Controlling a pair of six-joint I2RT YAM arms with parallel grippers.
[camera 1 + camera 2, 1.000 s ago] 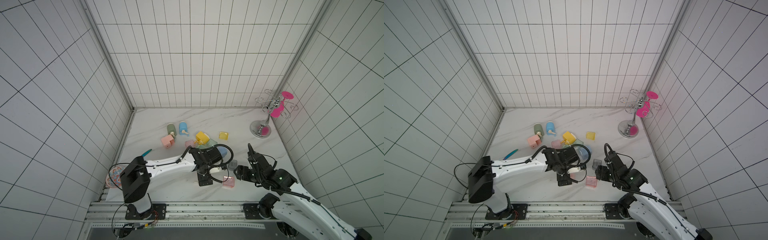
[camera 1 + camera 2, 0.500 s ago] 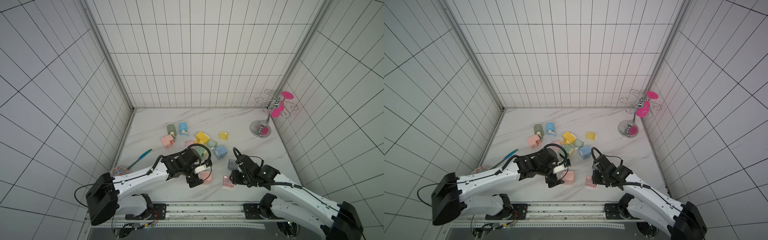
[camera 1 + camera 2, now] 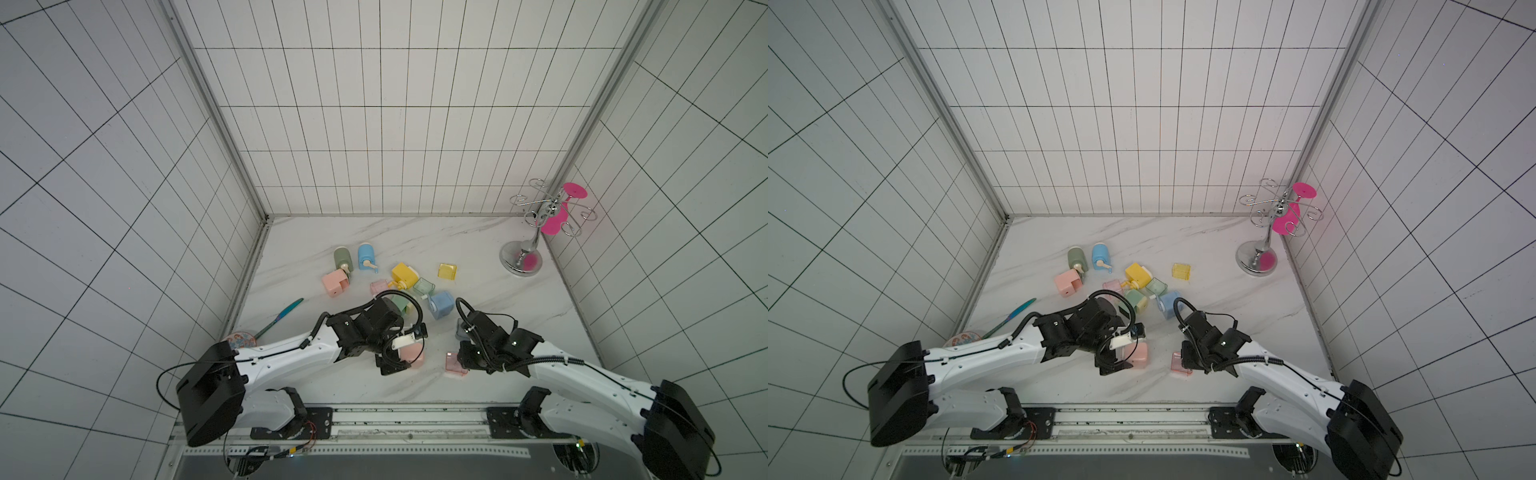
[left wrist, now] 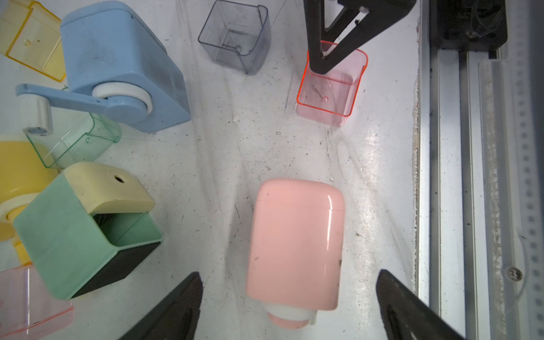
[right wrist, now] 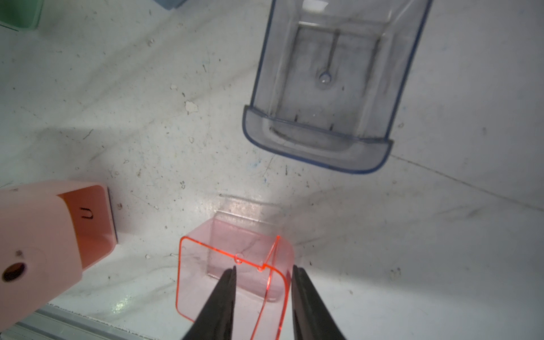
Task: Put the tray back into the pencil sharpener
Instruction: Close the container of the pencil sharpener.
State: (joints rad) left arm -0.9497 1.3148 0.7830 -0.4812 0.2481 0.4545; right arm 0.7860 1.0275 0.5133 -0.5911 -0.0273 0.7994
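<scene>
A pink pencil sharpener lies on its side near the table's front edge, also in both top views. My left gripper is open and straddles it, with a gap on each side. The clear pink tray stands just to the right of the sharpener, with its opening toward my right wrist. My right gripper is open but narrow, astride one tray wall. One finger is inside the tray and the other is against its outside.
A clear grey tray lies just behind the pink one. Blue and green sharpeners, a green tray and more sharpeners crowd the middle. The metal rail runs along the front edge. A wire rack stands at the back right.
My right gripper moved left onto the pink tray and its jaws narrowed around one wall. My left arm dropped lower, with its gripper now astride the pink sharpener.
</scene>
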